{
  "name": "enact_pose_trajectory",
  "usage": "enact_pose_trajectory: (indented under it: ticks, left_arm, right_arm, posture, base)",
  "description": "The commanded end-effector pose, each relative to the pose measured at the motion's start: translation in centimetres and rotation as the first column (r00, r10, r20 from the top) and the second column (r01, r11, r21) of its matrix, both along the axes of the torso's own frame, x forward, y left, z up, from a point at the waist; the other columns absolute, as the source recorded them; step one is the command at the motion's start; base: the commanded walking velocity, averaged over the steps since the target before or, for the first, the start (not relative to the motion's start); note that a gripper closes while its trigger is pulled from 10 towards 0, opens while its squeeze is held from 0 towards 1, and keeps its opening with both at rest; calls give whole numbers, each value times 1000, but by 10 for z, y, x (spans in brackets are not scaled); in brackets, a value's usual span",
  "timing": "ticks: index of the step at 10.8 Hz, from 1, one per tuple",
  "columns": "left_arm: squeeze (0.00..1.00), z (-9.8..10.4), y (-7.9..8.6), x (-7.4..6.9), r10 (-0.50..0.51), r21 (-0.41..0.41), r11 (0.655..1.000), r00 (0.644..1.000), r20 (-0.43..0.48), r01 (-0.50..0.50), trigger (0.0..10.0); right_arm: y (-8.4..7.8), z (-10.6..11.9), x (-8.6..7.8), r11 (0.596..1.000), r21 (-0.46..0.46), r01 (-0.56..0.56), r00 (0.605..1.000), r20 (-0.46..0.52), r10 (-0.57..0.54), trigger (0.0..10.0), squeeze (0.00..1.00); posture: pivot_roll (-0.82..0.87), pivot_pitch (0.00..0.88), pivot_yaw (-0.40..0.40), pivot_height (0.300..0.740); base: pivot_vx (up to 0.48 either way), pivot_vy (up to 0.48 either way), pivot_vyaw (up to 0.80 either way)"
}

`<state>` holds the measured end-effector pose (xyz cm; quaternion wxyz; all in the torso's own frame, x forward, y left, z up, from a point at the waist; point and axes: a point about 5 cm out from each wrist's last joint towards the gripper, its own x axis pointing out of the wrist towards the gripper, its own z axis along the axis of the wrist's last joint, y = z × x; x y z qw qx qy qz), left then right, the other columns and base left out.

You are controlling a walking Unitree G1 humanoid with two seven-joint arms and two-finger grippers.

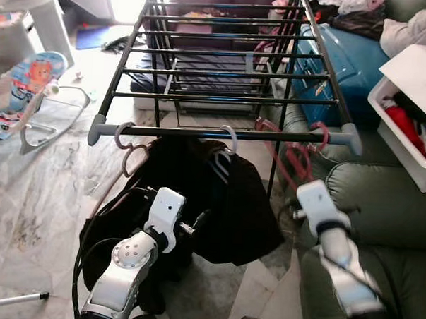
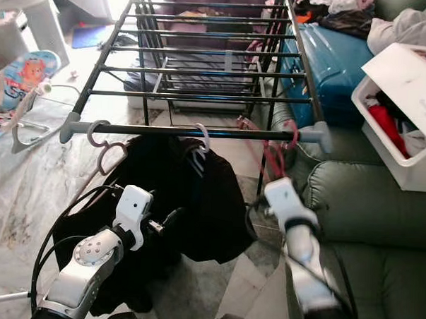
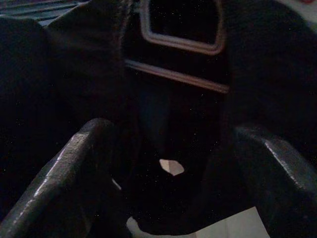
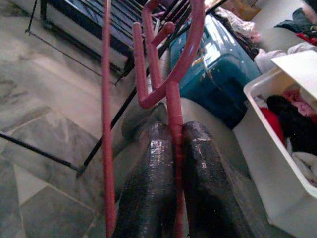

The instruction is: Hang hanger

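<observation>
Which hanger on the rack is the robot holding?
The red hanger, at the right end of the rack's front bar. The right gripper pinches its stem. The two pale hangers further left hang free; one carries a black garment.

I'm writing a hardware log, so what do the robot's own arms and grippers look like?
Both arms are silver metal with white wrist housings. The left arm has a round perforated joint cap and black cables looping beside it; the right arm has a black band behind its wrist. The right gripper has glossy black, rounded fingers.
</observation>
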<state>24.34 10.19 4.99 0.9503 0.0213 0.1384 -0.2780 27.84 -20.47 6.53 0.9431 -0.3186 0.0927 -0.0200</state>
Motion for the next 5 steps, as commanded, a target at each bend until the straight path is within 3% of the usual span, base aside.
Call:
enact_pose_trajectory:
  ticks: [1, 5]
  left_arm:
    - [0, 3, 2, 2, 9, 11, 1000, 1000, 9, -9, 10000]
    - [0, 2, 2, 1, 7, 13, 1000, 1000, 2, -7, 10000]
  right_arm:
    - [-5, 4, 7, 999, 13, 40, 999, 7, -40, 10000, 0]
    - [-24, -6, 20, 974, 89, 206, 977, -80, -199, 10000, 0]
  posture:
    - [-59, 0, -4, 740]
    - [-59, 0, -1, 740]
  base:
    - [0, 0, 0]
    - [0, 0, 0]
